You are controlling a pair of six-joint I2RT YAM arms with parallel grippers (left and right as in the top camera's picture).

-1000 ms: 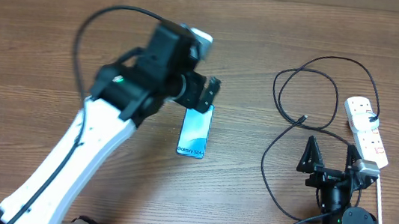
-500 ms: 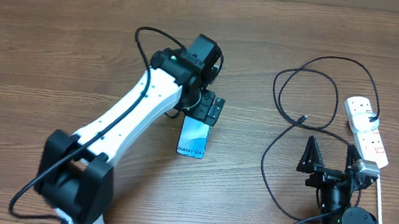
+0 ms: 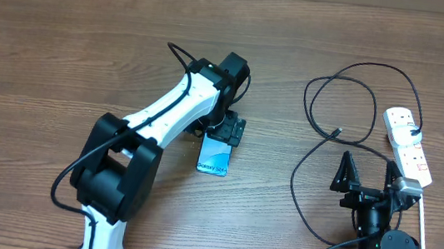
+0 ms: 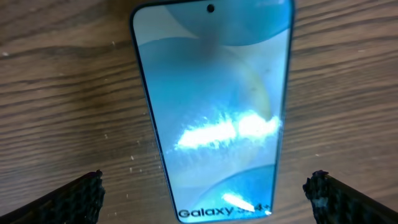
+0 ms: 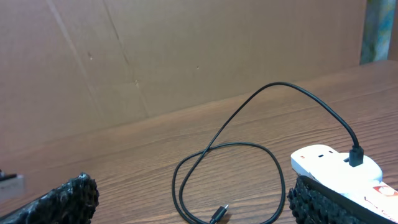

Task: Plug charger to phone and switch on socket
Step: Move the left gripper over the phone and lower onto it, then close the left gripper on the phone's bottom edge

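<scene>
Overhead, notes from beside the bench. The slim smartphone with the light blue-teal screen and black edges (image 3: 215, 156) lies flat on the brown wood-grain bench (image 3: 47, 38), screen up, its "Galaxy" end towards the robot. The white left arm (image 3: 169, 110) reaches over the phone's far end.

- Left wrist view: left jaws spread wide, one tip on each side of the phone's "Galaxy" end, both clear of its edges. Nothing is pinched. How high they sit above the wood I cannot tell.
- Right jaws also spread and empty, parked well above the wood near the robot's side, well apart from everything.
- The long thin black charger cable (image 3: 353, 81) lies in loose loops to the right. Its small black plug tip (image 3: 337, 133) lies free on the wood, well apart from the phone. Its other end is plugged into the white oblong plastic power strip with red switches (image 3: 408, 144). The strip's thicker white lead (image 3: 425, 240) runs back towards the robot.

Step in hand, as I read it: taking hold of the phone. No plugging or switching is done.

Risks from here:
- The phone is thin and flat. If the jaws close too high, they may skid over the edges, or spin the phone out of line.
- A squeeze on the long sides could press a side button.
- No port is visible, so lining up the plug will be blind.
- The plug tip is tiny. A crooked pinch would jam it against the port.
- Pulling the loops taut could drag the strip or yank its plug.
</scene>
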